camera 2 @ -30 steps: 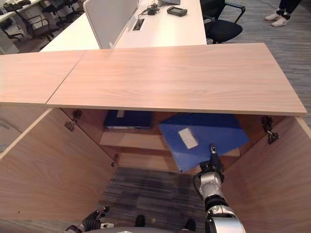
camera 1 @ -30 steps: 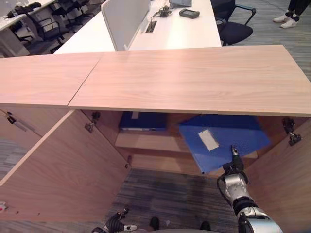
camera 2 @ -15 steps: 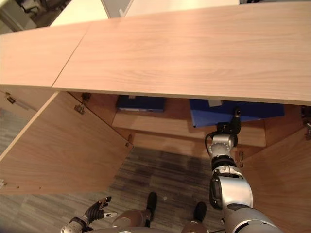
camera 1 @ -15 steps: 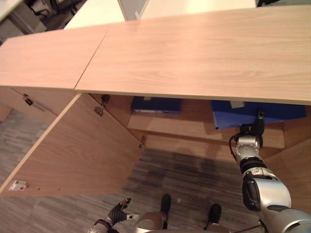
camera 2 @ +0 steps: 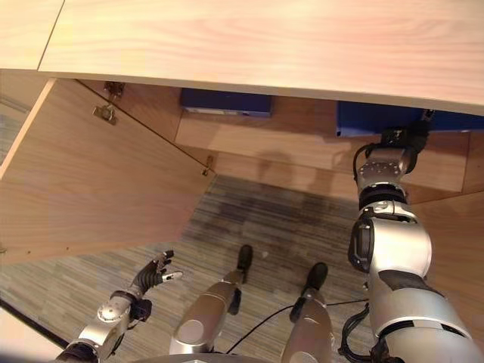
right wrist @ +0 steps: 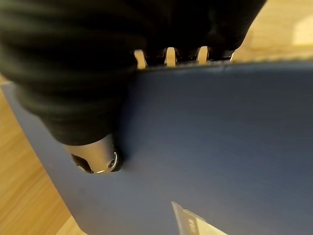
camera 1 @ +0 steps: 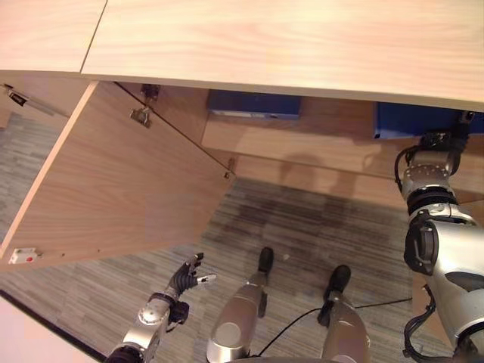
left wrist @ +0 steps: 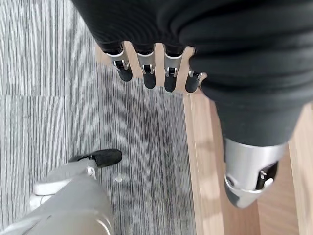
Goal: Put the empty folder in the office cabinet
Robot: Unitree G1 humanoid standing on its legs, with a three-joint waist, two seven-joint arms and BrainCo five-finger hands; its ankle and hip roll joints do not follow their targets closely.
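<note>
I see blue folder (right wrist: 220, 147) w/ white label, held above cabinet shelf (camera 2: 302, 144) R end, R hand (right wrist: 98, 159) pinching its edge, L hand (left wrist: 151, 73) relaxed

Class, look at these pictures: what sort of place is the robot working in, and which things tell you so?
Probably an office: a wooden cabinet with its door open, a blue folder on its shelf, and grey carpet.

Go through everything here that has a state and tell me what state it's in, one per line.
Cabinet door: swung open.
Blue folder: just above the cabinet shelf, gripped at its edge.
Second blue folder: lying on the shelf, untouched.
Right hand: closed on the blue folder.
Left hand: open, low over the carpet, holding nothing.
</note>
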